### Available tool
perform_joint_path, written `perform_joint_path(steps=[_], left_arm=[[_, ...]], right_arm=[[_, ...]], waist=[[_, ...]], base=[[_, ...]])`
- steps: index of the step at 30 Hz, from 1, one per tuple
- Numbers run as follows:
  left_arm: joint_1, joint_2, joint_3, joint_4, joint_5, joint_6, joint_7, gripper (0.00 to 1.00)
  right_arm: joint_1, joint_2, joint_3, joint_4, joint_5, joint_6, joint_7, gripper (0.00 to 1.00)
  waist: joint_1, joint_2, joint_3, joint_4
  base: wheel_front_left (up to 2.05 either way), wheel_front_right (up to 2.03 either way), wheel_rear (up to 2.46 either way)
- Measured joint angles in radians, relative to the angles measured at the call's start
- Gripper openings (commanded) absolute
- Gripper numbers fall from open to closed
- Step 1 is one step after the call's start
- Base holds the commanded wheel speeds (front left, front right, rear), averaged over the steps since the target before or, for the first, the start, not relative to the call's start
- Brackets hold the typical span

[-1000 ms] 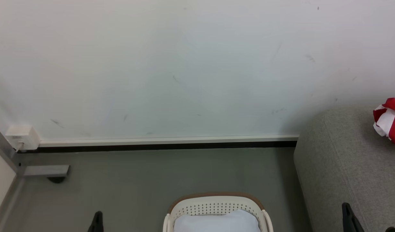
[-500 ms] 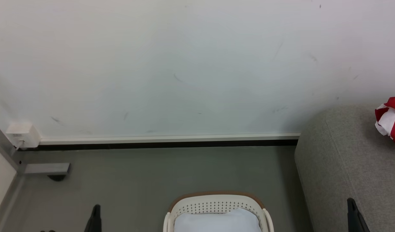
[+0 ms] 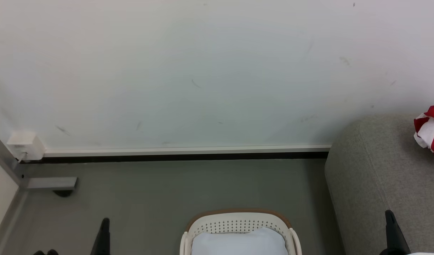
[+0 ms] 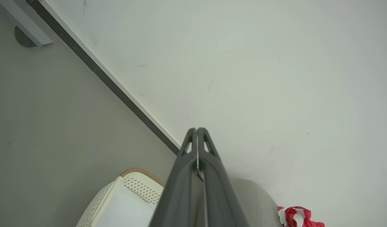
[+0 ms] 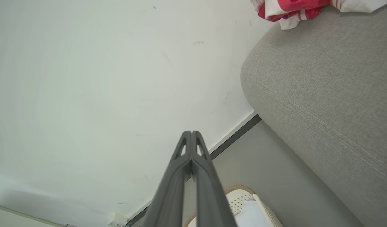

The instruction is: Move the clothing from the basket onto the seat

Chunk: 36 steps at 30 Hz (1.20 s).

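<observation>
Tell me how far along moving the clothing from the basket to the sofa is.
Done: red and white clothing lies on the grey sofa. In hand: nothing; the left gripper and right gripper are both shut and empty. Remaining: possibly nothing; the basket holds a pale pad and no red fabric in its visible part, but its near end is cut off.

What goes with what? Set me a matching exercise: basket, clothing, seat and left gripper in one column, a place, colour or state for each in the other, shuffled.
Column one
1. basket
2. clothing
3. seat
4. left gripper

Column two
A. shut, nothing held
B. on the floor, white pad inside
C. red and white, bunched on the seat
D. grey fabric, on the robot's right of the basket

Pairs: 1-B, 2-C, 3-D, 4-A
</observation>
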Motion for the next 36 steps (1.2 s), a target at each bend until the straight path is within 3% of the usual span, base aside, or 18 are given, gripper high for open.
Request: perform_joint_path(steps=[36], left_arm=[[-0.062,0.002,0.027,0.001,-0.367,-0.017,0.095,0.0]], right_arm=[[-0.048,-0.002,-0.031,-0.011,0.366,0.0,0.097,0.0]], waist=[[0.0,0.0,0.02,0.008]], base=[[0.0,0.0,0.0]])
